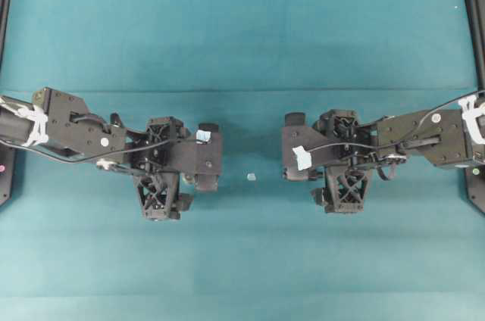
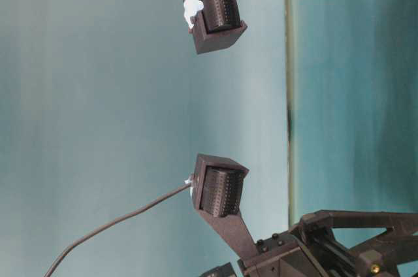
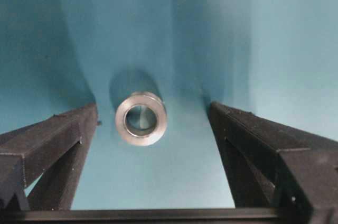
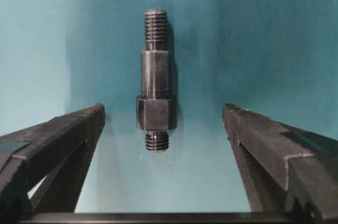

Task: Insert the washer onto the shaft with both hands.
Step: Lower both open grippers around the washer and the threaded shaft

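Note:
In the left wrist view the washer [image 3: 141,118], a silvery metal ring with a dark bore, lies on the teal mat. It sits between the fingers of my left gripper [image 3: 154,110], nearer the left finger and touching neither; the jaws stand open. In the right wrist view the shaft [image 4: 156,81], a dark stepped rod with threaded ends and a hex section, lies lengthwise on the mat. My right gripper [image 4: 163,112] is open around its near end without touching it. Overhead, the left gripper [image 1: 207,156] and right gripper [image 1: 292,147] face each other and hide the shaft but only part of the washer.
A tiny pale speck-like piece [image 1: 251,176] lies on the mat between the two grippers. Black frame rails [image 1: 476,33] run along the left and right table edges. In the table-level view two ribbed wrist cameras [image 2: 219,9] hang above the mat.

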### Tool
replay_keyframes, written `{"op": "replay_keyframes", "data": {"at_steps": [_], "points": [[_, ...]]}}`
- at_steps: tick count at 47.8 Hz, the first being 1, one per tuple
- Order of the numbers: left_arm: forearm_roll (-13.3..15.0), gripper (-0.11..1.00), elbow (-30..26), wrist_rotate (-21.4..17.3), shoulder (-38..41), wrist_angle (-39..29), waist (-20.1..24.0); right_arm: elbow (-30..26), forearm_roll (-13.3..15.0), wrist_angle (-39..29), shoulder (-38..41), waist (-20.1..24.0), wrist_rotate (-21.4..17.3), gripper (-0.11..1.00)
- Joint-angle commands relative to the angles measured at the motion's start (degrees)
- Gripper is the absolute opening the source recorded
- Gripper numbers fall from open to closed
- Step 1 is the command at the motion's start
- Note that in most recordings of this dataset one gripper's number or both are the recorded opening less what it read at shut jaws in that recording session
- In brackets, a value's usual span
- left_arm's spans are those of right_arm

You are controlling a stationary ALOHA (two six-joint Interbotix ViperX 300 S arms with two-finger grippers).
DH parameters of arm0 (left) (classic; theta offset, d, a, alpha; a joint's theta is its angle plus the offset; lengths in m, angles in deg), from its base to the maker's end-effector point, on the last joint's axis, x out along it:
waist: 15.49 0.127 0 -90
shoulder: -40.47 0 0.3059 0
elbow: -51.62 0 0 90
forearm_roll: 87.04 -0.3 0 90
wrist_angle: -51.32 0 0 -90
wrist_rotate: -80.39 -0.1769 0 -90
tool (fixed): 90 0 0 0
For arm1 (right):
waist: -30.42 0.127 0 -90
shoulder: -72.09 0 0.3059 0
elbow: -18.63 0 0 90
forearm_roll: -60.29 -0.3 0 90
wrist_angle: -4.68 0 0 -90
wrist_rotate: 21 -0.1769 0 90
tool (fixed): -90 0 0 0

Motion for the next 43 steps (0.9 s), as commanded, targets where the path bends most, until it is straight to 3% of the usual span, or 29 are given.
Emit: {"op": "replay_keyframes", "data": {"at_steps": [1,43], "points": [[0.0,0.95,-0.26,-0.09,-0.53,0.26,0.26,-0.26,0.0,0.35,-0.18,0.09,0.35,0.82],[-0.18,0.95,-0.18,-1.67,-0.7,0.26,2.46,-0.26,0.09,1.23,0.09,0.0,0.62,0.81]]}}
